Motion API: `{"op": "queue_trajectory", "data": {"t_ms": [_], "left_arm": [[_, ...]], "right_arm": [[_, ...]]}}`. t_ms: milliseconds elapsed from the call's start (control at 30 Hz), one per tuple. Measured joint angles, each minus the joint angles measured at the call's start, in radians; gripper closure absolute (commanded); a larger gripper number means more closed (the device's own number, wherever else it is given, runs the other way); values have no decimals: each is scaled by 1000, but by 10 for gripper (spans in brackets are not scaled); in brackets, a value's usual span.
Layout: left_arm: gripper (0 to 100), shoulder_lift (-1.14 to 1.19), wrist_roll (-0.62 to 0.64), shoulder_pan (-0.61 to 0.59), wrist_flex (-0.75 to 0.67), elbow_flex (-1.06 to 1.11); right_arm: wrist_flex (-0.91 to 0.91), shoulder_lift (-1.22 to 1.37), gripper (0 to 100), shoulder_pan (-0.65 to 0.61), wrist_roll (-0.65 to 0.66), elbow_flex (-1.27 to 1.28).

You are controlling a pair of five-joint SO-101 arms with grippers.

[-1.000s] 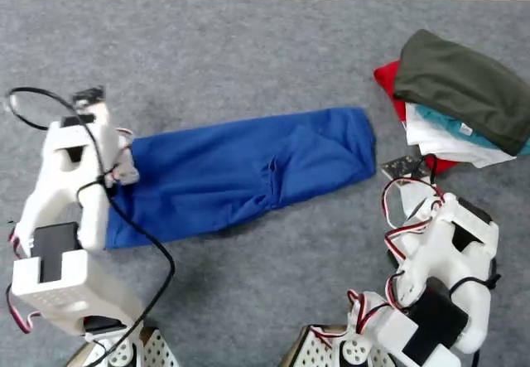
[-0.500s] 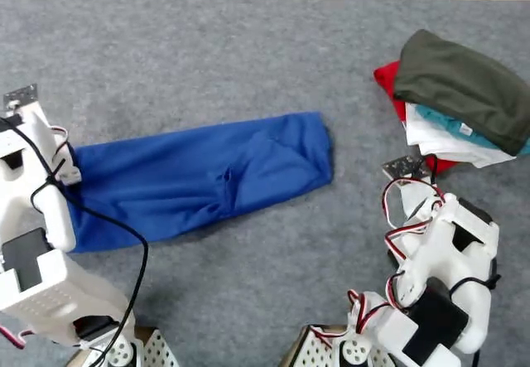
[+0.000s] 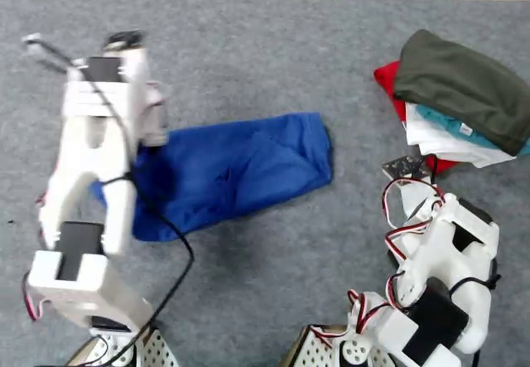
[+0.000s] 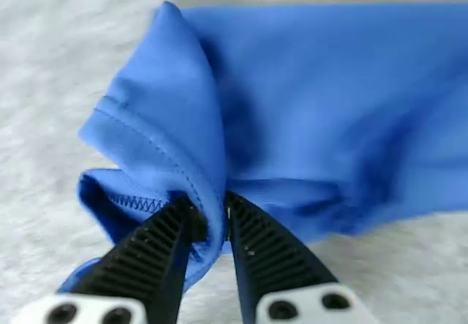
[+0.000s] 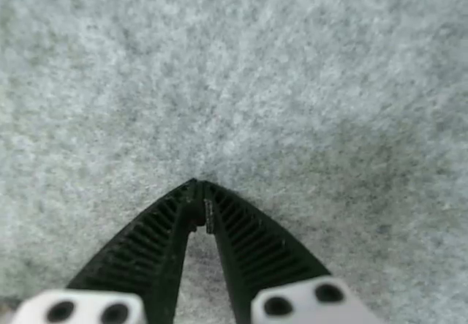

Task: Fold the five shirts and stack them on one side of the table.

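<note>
While I hold the blue shirt: hem bunched between the jaws of my left gripper, body spread ahead of them.
Left jaws: clamped on that hem.
Fold: I'd carry the hem across level and land it edge on edge.
Right gripper: tips closed, empty, above the grey table.
Stack: folded shirts, olive on top, just beyond the right jaws.

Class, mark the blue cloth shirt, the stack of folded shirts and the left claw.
blue cloth shirt (image 3: 248, 168): high view, middle of fabric.
stack of folded shirts (image 3: 460, 85): high view, olive top shirt.
left claw (image 4: 212, 211): left wrist view, between its fingertips.
</note>
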Motion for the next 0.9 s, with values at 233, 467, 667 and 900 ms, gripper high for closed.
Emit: {"op": "queue_trajectory", "data": {"t_ms": [233,467,667,900], "left_arm": [[982,98,110,267,15,-176],[982,382,175,387,17,-483],[982,554,196,463,17,-790],[982,674,206,520,17,-982]], "right_arm": [[0,0,994,0,0,0],[0,0,994,0,0,0],[0,0,994,0,0,0],[0,0,994,0,0,0]]}}
